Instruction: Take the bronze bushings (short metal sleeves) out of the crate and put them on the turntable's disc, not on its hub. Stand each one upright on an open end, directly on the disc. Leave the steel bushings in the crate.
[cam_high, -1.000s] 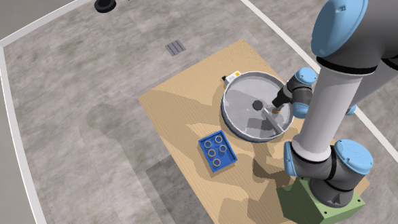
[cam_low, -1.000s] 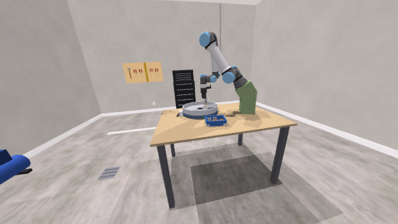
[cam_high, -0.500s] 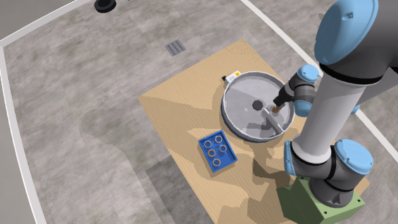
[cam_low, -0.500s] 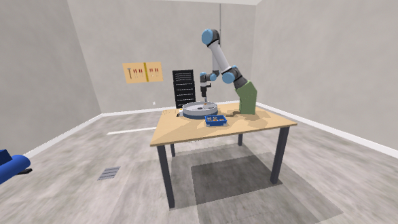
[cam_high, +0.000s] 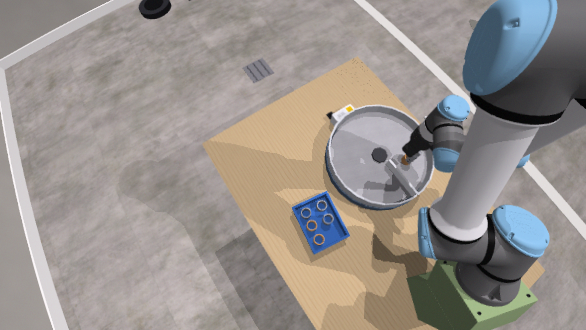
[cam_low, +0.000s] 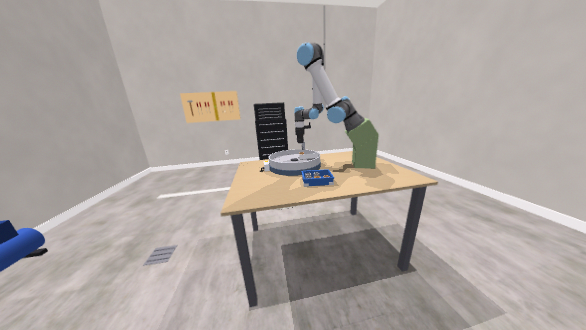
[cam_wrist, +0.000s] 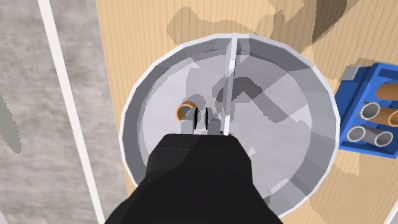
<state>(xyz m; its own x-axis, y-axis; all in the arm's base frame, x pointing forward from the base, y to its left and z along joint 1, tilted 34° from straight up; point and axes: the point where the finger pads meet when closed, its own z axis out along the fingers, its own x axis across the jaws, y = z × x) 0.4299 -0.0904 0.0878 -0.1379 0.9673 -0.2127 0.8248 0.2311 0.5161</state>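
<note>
Low over disc (cam_high: 355, 140) (cam_low: 286, 158) (cam_wrist: 292, 97), gripper (cam_high: 409, 159) (cam_low: 303, 148) (cam_wrist: 201, 114) points down, narrowly parted, empty, near bronze bushing (cam_high: 403, 159) (cam_low: 301, 153) (cam_wrist: 179, 111).

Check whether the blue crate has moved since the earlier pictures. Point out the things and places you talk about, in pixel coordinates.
No. In the top view, the blue crate (cam_high: 336, 231) (cam_low: 318, 182) (cam_wrist: 352, 100) keeps its place relative to the table's (cam_high: 265, 165) (cam_low: 260, 192) (cam_wrist: 135, 25) edge.
</note>
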